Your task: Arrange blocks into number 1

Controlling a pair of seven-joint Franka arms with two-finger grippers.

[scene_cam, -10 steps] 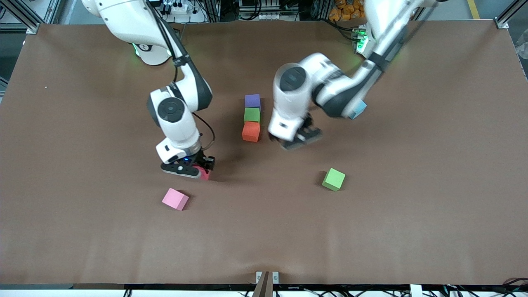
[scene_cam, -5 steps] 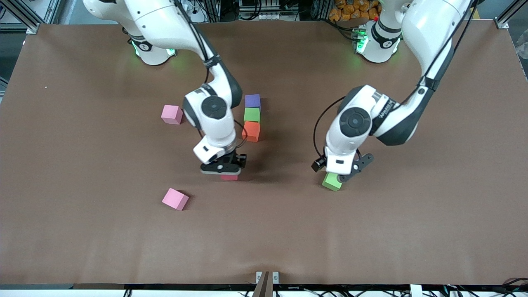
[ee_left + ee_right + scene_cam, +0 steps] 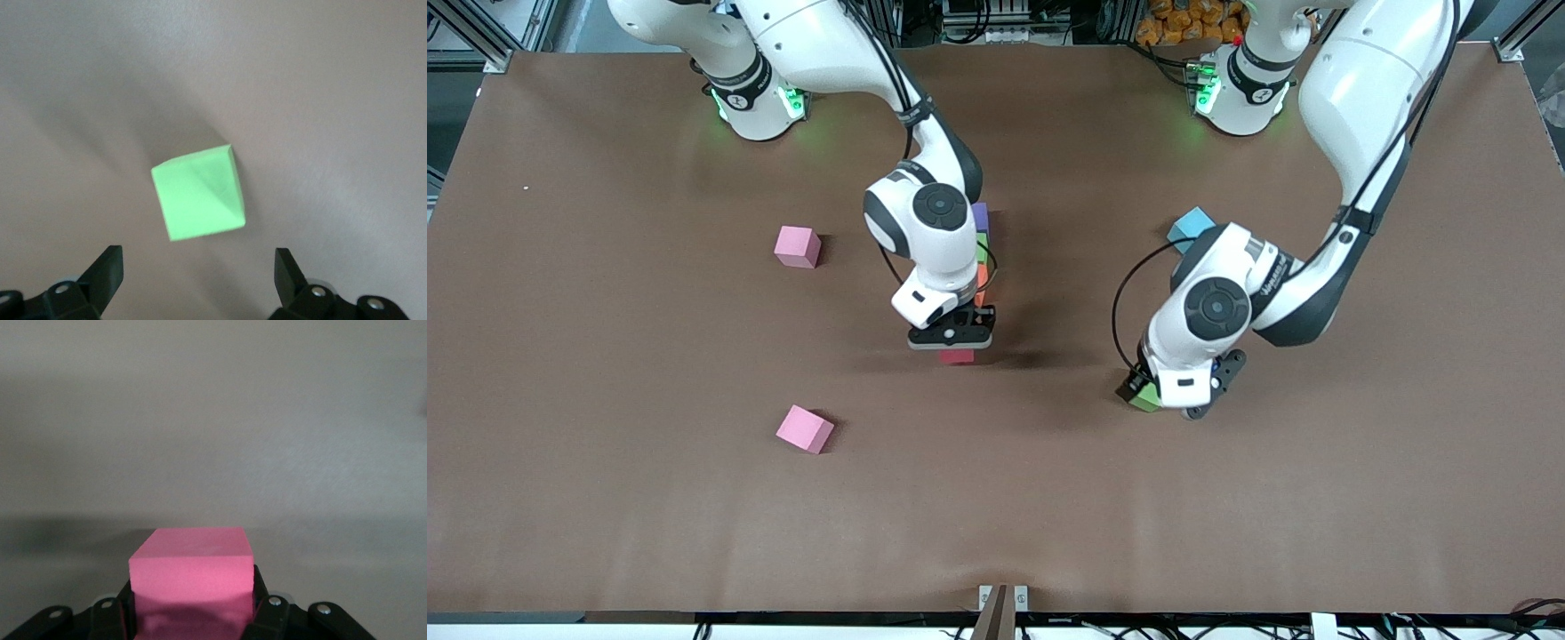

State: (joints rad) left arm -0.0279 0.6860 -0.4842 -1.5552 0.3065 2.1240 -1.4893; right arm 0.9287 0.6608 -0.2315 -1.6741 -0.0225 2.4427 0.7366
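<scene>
Brown matte tabletop [image 3: 605, 498]. Cube count: two pale pink foam cubes [image 3: 805, 429] [image 3: 798, 246], two light green, one red, orange, purple, light blue [image 3: 1190, 224].

Loose light green foam cube [image 3: 199, 193] sits below spread jaws of left gripper [image 3: 1172, 399], untouched.

Right gripper [image 3: 953, 340] clamped on red foam cube [image 3: 192, 565], just off camera end of stacked row [image 3: 981, 253].

No readable writing.
</scene>
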